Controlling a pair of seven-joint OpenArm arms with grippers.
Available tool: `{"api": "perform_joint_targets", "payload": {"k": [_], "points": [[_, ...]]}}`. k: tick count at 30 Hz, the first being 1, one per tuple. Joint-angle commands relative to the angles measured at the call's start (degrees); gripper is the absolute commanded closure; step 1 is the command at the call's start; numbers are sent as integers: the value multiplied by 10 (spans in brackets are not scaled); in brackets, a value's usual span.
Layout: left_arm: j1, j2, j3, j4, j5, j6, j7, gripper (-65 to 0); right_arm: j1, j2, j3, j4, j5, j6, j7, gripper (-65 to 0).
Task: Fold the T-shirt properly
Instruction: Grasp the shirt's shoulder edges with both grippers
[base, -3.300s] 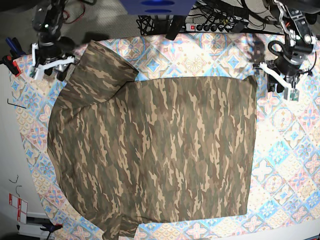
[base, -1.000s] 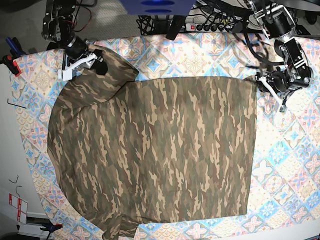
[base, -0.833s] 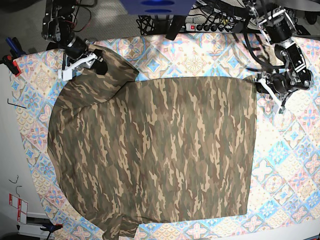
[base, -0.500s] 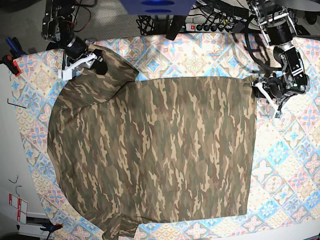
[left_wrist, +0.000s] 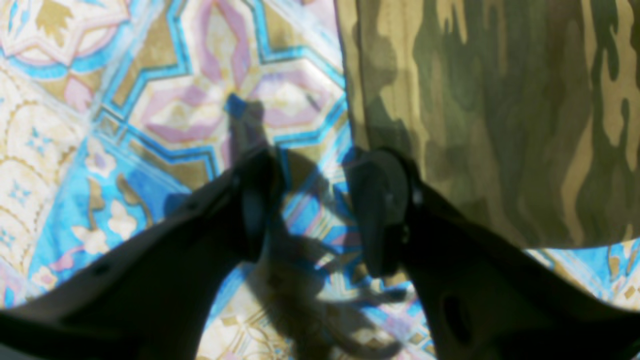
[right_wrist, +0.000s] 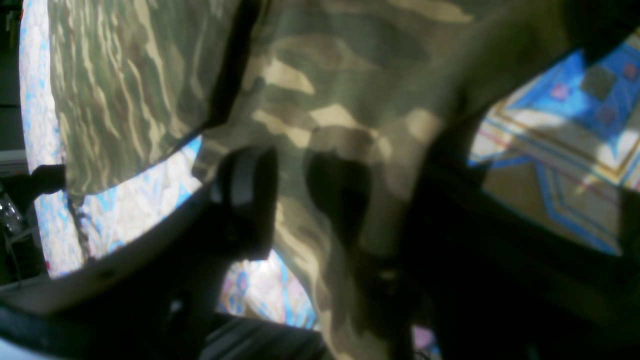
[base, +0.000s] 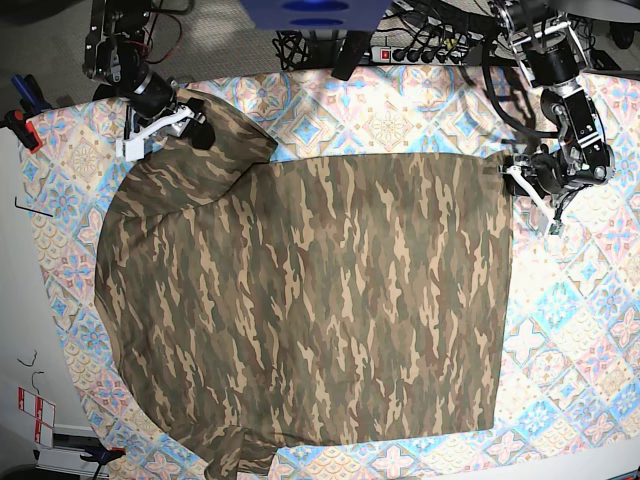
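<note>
The camouflage T-shirt (base: 320, 300) lies spread flat on the patterned tablecloth (base: 580, 330), one sleeve (base: 205, 140) pointing to the far left. My right gripper (base: 168, 126) sits at that sleeve. In the right wrist view its jaws stand apart (right_wrist: 292, 200), with sleeve cloth (right_wrist: 325, 115) between them and draped over one finger. My left gripper (base: 522, 180) is at the shirt's far right corner. In the left wrist view it is open (left_wrist: 310, 210) over bare tablecloth (left_wrist: 165, 100), one finger touching the shirt's edge (left_wrist: 475, 125).
A power strip (base: 420, 50) and cables lie beyond the table's far edge. Clamps (base: 22, 110) hold the cloth at the left edge. The shirt's lower sleeve (base: 240, 455) reaches the near table edge. Bare tablecloth lies right of the shirt.
My left gripper has shifted slightly left, up against the shirt's far right corner. The right gripper has moved down to the sleeve; the shirt has stayed put.
</note>
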Motion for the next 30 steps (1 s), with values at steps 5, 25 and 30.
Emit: {"api": "perform_joint_targets", "payload": {"k": [5, 25, 30], "points": [[50, 26, 9, 120, -13, -31, 110, -276, -8, 12, -3, -3, -24, -13, -35, -310], [81, 10, -53, 210, -104, -31, 141, -284, -7, 23, -27, -2, -42, -13, -36, -310], [86, -18, -54, 184, -211, -31, 138, -284, -6, 23, -49, -2, -108, -13, -36, -310]]}}
